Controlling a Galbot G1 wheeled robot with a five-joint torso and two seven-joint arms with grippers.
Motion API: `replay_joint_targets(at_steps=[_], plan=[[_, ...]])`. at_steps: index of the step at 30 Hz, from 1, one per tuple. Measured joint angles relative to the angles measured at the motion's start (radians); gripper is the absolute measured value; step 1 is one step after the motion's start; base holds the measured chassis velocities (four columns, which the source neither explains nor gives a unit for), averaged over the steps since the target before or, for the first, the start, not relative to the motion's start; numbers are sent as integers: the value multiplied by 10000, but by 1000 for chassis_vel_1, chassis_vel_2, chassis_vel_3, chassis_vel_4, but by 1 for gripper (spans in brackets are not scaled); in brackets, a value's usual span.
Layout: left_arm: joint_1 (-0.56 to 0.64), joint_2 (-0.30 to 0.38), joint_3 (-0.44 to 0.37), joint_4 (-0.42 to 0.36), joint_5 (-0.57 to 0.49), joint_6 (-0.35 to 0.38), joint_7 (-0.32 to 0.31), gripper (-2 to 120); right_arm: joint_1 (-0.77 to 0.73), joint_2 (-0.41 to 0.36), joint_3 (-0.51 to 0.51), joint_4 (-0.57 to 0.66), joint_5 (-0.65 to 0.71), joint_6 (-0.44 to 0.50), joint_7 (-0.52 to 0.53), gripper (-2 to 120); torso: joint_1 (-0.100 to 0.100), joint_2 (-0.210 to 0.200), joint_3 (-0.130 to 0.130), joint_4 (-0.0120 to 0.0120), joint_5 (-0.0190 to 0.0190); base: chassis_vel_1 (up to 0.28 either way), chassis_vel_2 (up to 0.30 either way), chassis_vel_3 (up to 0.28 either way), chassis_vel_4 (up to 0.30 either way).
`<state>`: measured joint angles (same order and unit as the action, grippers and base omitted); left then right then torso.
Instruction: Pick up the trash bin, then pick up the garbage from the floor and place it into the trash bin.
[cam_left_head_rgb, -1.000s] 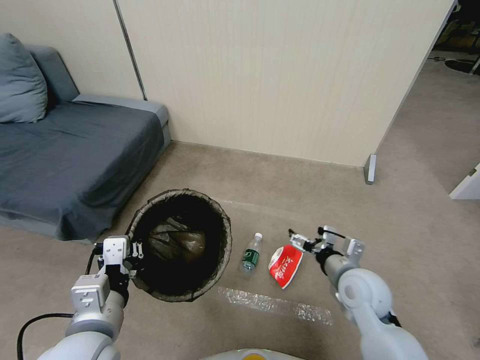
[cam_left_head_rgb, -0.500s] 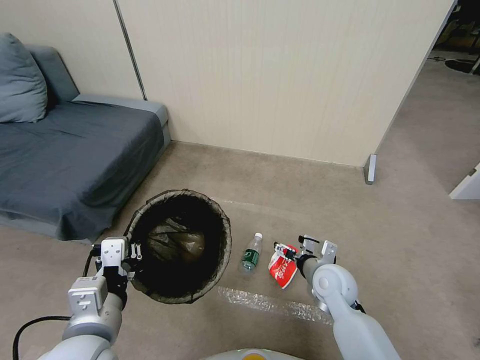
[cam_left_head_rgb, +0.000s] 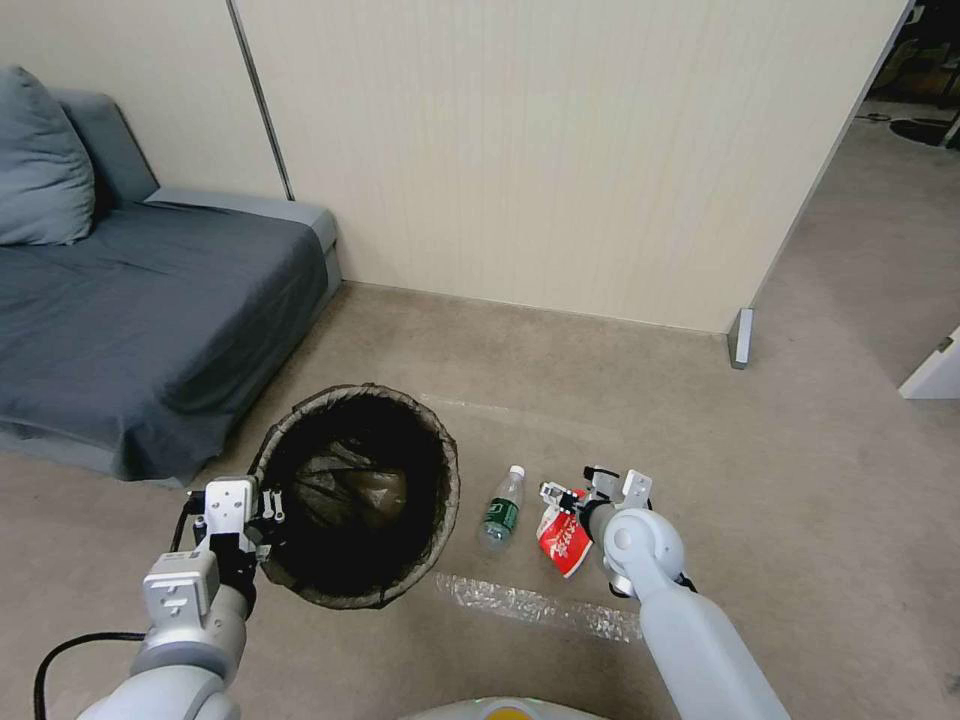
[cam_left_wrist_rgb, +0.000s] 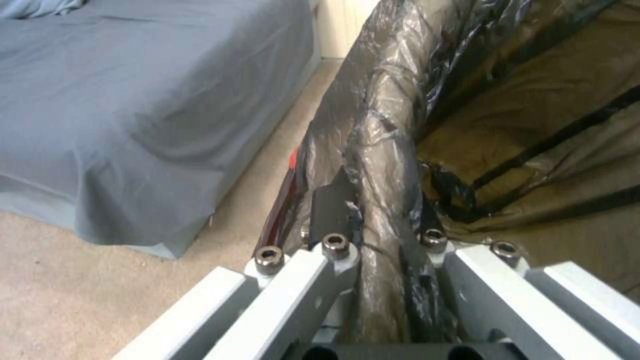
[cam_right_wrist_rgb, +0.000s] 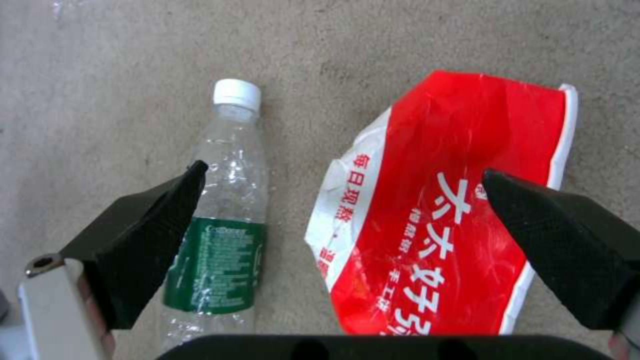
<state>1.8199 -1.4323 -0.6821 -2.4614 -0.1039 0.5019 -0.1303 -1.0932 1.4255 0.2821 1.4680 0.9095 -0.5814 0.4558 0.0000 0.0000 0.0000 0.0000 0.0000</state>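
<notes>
My right tool (cam_right_wrist_rgb: 340, 175) hung spread wide over the red snack packet (cam_right_wrist_rgb: 443, 210) on the floor, the clear bottle (cam_right_wrist_rgb: 223, 210) lying just beside it. My left tool (cam_left_wrist_rgb: 377, 220) was clamped on the trash bin (cam_left_head_rgb: 355, 495) rim, near the sofa (cam_left_head_rgb: 150, 300).

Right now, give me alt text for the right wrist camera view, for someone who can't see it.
The right claw hangs open over a crumpled red-and-white snack packet on beige carpet. Beside the packet lies a clear plastic bottle with a white cap and green label.
</notes>
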Motion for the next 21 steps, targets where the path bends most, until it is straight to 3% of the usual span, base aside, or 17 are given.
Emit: replay_joint_targets(at_steps=[21], plan=[[-46, 35, 47, 116, 3, 7, 10, 1, 269, 163, 1, -1006, -559, 206, -448, 100, 0, 0, 0, 0, 0, 0, 0, 0, 0]])
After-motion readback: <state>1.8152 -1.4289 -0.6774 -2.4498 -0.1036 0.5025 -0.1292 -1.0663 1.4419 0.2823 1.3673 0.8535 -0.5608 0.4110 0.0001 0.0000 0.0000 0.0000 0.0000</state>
